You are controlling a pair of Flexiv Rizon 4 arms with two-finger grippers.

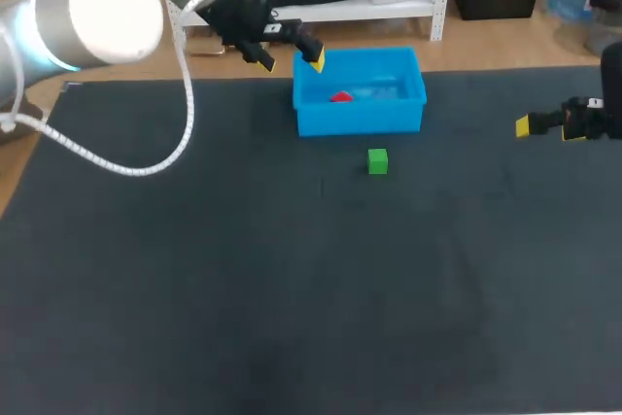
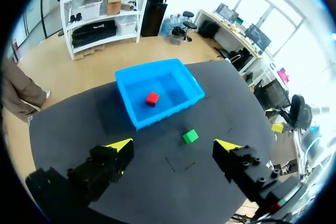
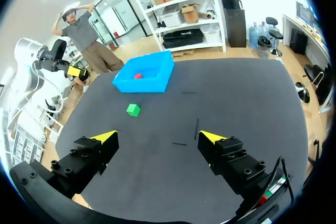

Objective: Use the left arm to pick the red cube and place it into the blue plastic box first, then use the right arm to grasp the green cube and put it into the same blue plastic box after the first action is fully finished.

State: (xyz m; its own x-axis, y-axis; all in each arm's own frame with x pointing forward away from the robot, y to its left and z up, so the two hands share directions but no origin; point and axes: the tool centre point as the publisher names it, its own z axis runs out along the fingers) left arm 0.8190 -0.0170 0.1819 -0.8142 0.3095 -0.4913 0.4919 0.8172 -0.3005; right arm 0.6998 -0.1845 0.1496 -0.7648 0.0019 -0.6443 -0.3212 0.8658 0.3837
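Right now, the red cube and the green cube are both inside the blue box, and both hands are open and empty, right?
Not quite. Only the red cube is inside the blue box; the green cube sits on the table just outside it, as the head view shows. The left hand and right hand are indeed open and empty.

Head view: I look down from above and behind on the dark matte table (image 1: pixel 194 318). Left wrist view: raised, tilted down at the nearby blue plastic box (image 2: pixel 163 113). Right wrist view: from the table's right, farther off. All share the box and the small green cube (image 3: pixel 133 109).
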